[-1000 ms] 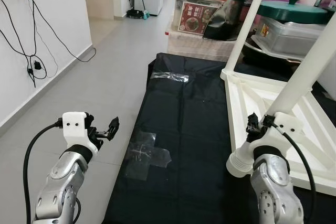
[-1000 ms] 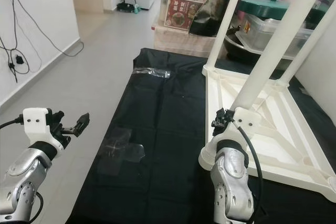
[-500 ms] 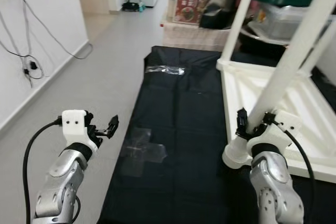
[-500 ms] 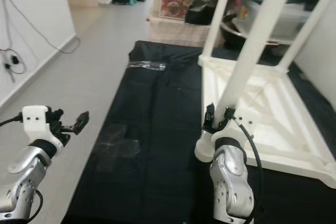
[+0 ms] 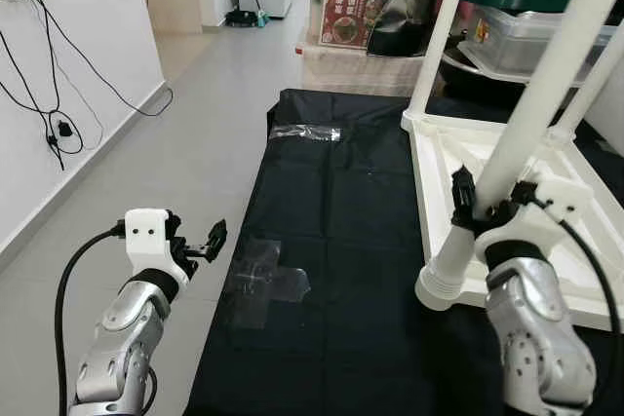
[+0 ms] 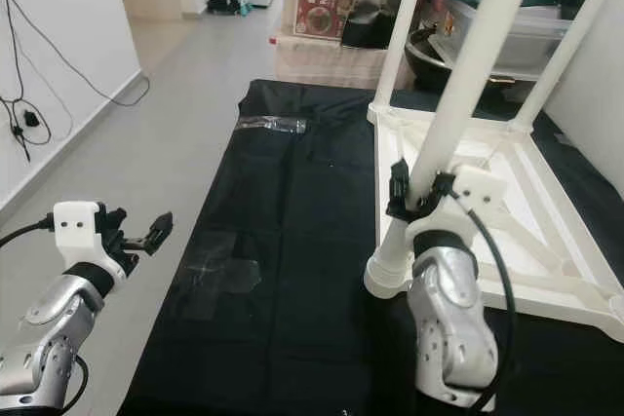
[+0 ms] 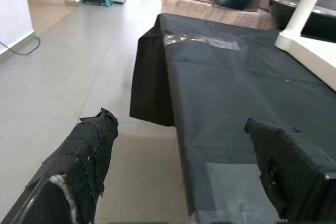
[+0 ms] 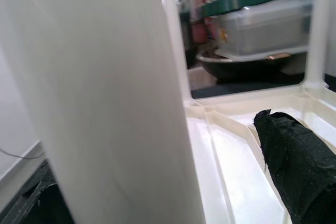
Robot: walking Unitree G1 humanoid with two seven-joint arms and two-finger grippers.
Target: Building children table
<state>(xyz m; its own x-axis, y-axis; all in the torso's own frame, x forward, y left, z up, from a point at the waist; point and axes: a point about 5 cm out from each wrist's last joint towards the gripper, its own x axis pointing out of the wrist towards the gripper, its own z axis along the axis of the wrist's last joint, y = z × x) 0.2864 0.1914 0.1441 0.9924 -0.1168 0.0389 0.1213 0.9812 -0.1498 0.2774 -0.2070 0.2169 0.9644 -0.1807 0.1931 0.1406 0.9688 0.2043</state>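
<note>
A white children's table (image 5: 421,158) lies upside down on a black sheet (image 5: 341,211), its legs pointing up. My right gripper (image 5: 485,209) is at the nearest leg (image 5: 531,94), a little above the leg's base, open with one finger on each side. In the right wrist view the leg (image 8: 105,103) is large and close, and one black finger (image 8: 294,161) stands a small gap away from it. My left gripper (image 5: 213,239) hovers open and empty at the sheet's left edge, over the floor; its fingers (image 7: 89,150) are spread wide.
Clear tape patches (image 5: 263,284) and a tape strip (image 5: 305,132) lie on the sheet. Stacked storage boxes (image 5: 366,17) and a lidded pot stand behind the table. Cables (image 5: 49,94) hang on the left wall. Grey tiled floor (image 5: 205,124) runs along the left.
The head camera has shifted a little. My right gripper has risen along the nearest table leg and now straddles it higher up. The left gripper has stayed about where it was.
</note>
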